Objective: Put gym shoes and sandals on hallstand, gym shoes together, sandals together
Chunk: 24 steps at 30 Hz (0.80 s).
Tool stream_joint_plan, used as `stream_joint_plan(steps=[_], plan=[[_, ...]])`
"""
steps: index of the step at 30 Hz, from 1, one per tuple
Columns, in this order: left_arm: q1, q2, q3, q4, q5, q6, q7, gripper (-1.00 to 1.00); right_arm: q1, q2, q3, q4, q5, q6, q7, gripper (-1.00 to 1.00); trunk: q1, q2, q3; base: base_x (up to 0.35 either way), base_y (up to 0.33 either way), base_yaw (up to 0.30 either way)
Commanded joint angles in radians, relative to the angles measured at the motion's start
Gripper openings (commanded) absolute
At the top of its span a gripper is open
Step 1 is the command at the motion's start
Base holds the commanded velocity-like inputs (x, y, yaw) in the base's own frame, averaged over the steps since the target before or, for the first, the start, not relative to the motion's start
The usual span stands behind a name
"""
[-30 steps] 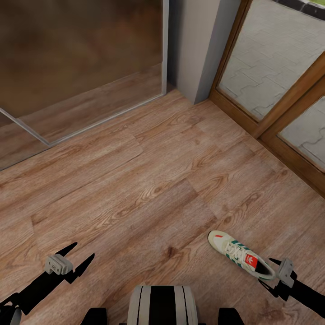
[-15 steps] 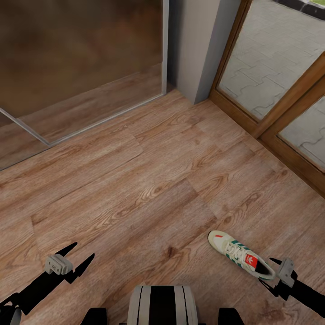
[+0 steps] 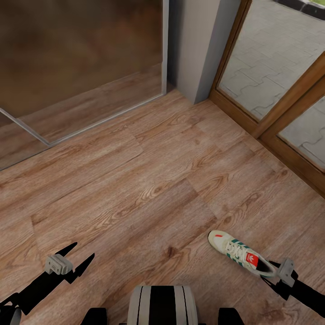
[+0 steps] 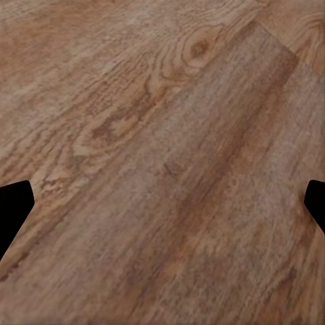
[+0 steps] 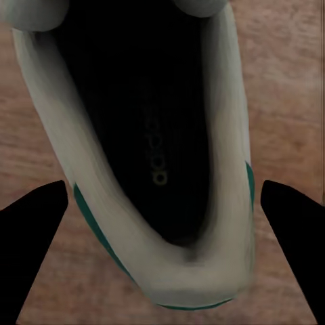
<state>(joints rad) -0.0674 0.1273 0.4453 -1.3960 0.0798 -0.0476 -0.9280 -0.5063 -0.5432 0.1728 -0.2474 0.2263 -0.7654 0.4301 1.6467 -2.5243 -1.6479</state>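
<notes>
One white gym shoe [image 3: 237, 254] with green stripes and a red tongue label lies on the corridor floor [image 3: 153, 180] at the lower right, toe pointing away. My right gripper [image 3: 269, 271] is open with its fingers on either side of the shoe's heel. From the right wrist camera, the gym shoe's [image 5: 145, 176] dark opening lies between the right gripper's [image 5: 162, 223] spread black fingers. At the lower left my left gripper [image 3: 83, 251] hangs open over bare planks; the left gripper [image 4: 162, 203] has nothing between its fingers. The sandals and the hallstand are out of view.
A glass or mirrored sliding panel [image 3: 81, 58] with a metal floor track runs along the back left. A grey wall corner [image 3: 194, 49] stands behind, and a wood-framed glass door [image 3: 271, 122] lines the right side. My own base [image 3: 161, 304] shows at the bottom middle.
The right gripper has shifted very slightly around the shoe's heel. The shoe has shifted slightly at its heel end; the left arm and the camera have not moved.
</notes>
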Motion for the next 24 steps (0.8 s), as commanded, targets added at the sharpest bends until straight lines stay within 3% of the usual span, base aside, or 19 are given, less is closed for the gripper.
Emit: stream_joint_plan(steps=[1, 24], plan=[[0.000, 0.000, 0.000, 0.000, 0.000, 0.000, 0.000, 1.00, 0.000, 0.000, 0.001, 0.000, 0.001, 0.001, 0.001, -1.00, 0.000, 0.000, 0.000, 0.000, 0.000, 0.000], [0.000, 0.000, 0.000, 0.000, 0.000, 0.000, 0.000, 1.00, 0.000, 0.001, 0.001, 0.000, 0.001, 0.013, -0.031, -1.00, 0.000, 0.000, 0.000, 0.000, 0.000, 0.000]])
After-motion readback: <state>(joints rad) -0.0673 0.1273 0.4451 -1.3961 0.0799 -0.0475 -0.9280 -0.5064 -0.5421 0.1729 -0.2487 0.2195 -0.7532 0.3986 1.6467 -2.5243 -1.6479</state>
